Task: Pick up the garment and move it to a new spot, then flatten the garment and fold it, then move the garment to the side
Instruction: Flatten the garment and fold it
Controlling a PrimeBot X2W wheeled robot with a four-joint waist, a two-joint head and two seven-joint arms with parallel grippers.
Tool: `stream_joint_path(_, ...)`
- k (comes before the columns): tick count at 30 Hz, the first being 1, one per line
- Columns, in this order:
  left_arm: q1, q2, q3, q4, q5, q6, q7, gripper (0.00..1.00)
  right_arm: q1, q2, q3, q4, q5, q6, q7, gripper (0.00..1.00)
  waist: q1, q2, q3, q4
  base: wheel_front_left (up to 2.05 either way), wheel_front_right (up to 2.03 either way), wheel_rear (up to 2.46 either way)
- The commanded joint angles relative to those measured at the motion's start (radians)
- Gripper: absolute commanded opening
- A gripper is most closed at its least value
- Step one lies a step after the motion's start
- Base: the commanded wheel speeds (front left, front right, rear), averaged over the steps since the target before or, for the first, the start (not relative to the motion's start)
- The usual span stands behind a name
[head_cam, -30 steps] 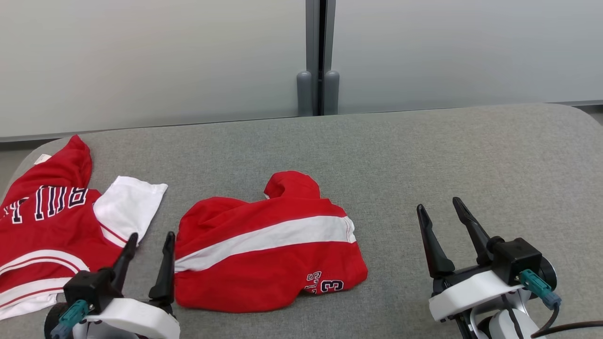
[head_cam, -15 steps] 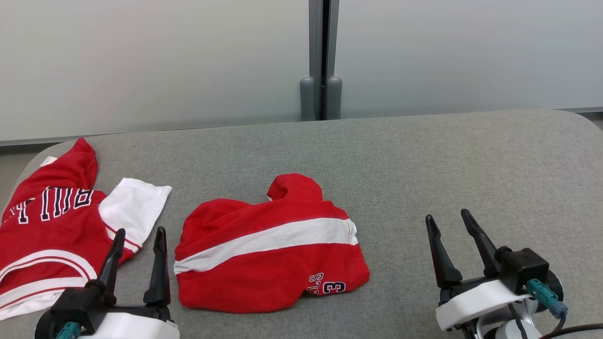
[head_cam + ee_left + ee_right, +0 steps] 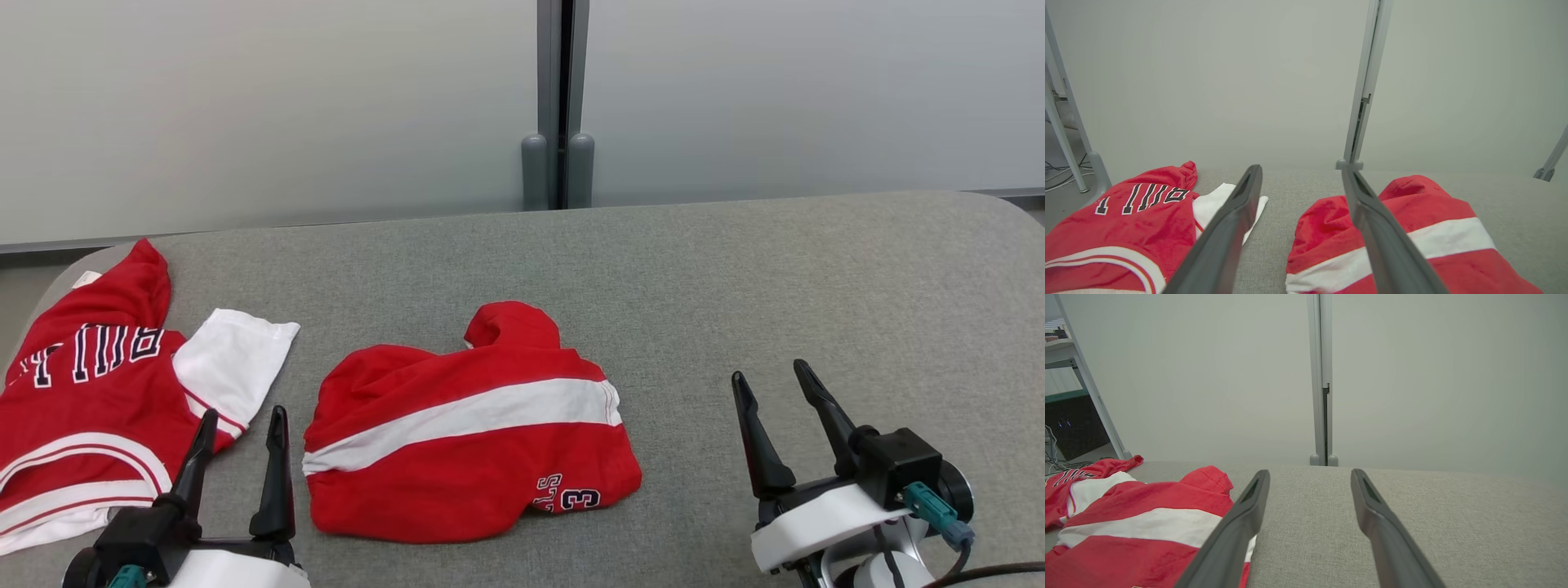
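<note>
between both grippers, garment (image 3: 469, 425), untouched

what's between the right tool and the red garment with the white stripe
Nothing lies there: in the head view, the stretch of grey table from the striped garment to the right tool is bare.

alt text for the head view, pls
A crumpled red garment with a white stripe lies centred on the grey table; a red lettered jersey lies at far left. The left gripper and right gripper sit open and empty at the bottom corners.
</note>
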Motion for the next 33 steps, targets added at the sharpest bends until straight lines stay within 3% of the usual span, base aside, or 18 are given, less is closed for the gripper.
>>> stream_joint_path(1,0.0,0.0,0.008,0.007,0.006,-0.007,-0.002,1.0,-0.007,-0.002,0.002,0.001,-0.005,0.002,-0.005,1.0,0.0,-0.0001,0.0,0.001,0.0,0.0,0.0)
stream_joint_path(5,-0.006,-0.009,0.006,0.033,-0.025,-0.027,0.011,1.0,-0.031,-0.01,0.05,0.034,0.001,0.002,-0.005,1.0,0.0,-0.0001,0.009,0.004,0.0,0.0,0.0)
stream_joint_path(16,-0.132,0.042,-0.048,0.13,-0.114,-0.097,0.338,1.0,-0.243,-0.062,0.224,0.316,0.163,0.001,0.185,1.0,0.0,-0.0001,0.084,0.065,0.0,0.0,0.0)
stream_joint_path(21,-0.217,0.058,-0.082,0.18,-0.131,-0.13,0.429,1.0,-0.331,-0.063,0.286,0.412,0.254,0.001,0.235,1.0,0.0,-0.0001,0.127,0.098,0.0,0.0,0.0)
stream_joint_path(33,-0.366,0.059,-0.185,0.346,-0.187,-0.185,0.519,1.0,-0.427,-0.058,0.44,0.506,0.393,0.001,0.289,1.0,0.0,-0.0001,0.19,0.124,0.0,0.0,0.0)
